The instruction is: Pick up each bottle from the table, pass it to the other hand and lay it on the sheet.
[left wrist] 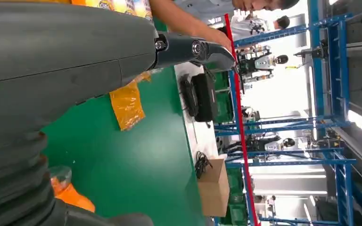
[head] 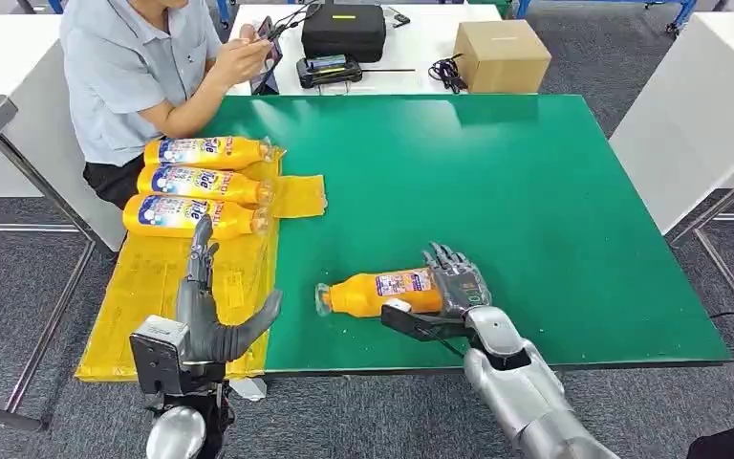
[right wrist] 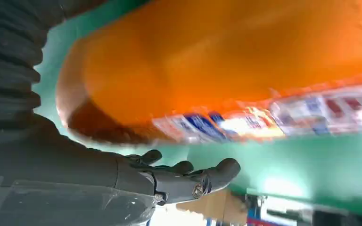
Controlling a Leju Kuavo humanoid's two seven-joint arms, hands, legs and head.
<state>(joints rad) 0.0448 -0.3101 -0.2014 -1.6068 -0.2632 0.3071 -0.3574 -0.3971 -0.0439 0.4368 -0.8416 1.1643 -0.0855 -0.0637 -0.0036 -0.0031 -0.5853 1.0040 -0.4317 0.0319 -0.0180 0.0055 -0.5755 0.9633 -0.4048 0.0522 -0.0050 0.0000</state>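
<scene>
An orange bottle (head: 382,292) lies on its side on the green table (head: 535,191), cap pointing to my left. My right hand (head: 454,277) sits at its base end, fingers straight and spread behind it, not closed around it. Up close in the right wrist view, the bottle (right wrist: 226,70) lies along the palm above the outstretched fingers (right wrist: 188,176). My left hand (head: 205,306) hovers open over the yellow sheet (head: 143,287), fingers pointing away and thumb out. Three more orange bottles (head: 201,182) lie side by side on the sheet's far end.
A person (head: 134,67) sits at the far left corner holding a phone, close to the bottles on the sheet. A cardboard box (head: 502,53) and a black case (head: 344,29) stand on the white table behind. Another white table (head: 698,105) borders the right side.
</scene>
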